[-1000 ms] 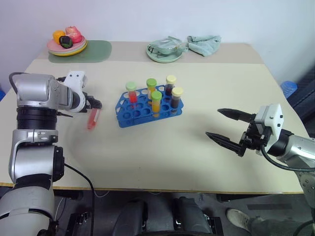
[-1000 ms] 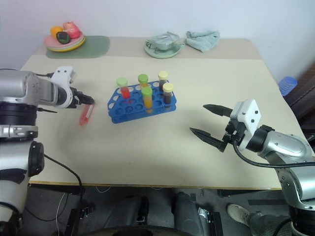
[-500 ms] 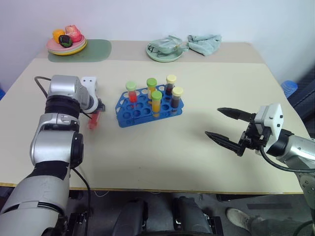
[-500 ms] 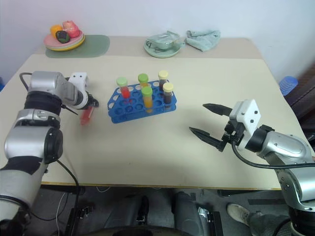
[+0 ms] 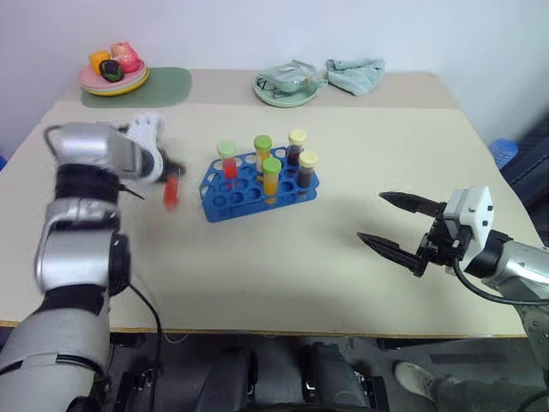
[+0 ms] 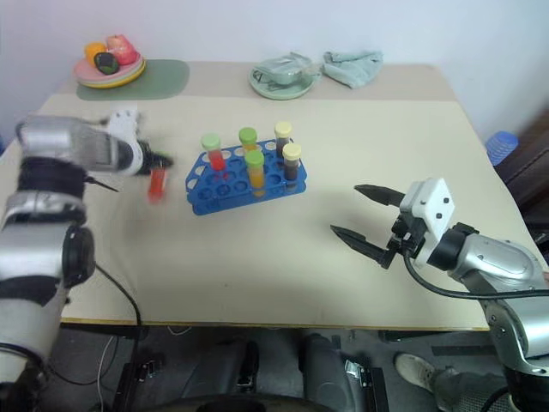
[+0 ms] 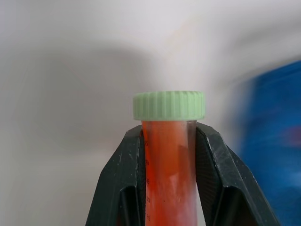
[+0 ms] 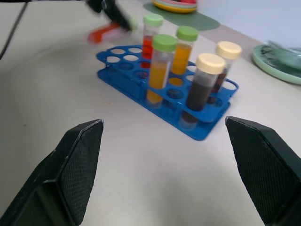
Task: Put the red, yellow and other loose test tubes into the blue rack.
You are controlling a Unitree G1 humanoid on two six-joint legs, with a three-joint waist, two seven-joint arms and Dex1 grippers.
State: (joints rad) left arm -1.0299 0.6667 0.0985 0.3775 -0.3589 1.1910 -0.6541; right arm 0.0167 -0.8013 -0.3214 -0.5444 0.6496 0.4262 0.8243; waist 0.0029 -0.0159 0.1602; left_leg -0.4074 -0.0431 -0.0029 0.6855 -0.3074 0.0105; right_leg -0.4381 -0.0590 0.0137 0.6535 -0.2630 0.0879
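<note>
The left claw (image 7: 164, 188) has clenched on the red test tube (image 5: 171, 190) and lifted it off the bench (image 5: 283, 257) (a second ago it lay flat), just beside the blue rack (image 5: 257, 184); insertion comes next. The right claw (image 5: 396, 225) hangs released, well apart.

The beige worktop (image 5: 283, 257) stood against a plain white wall (image 5: 257, 30); the floor (image 5: 274, 378) below was dark.
</note>
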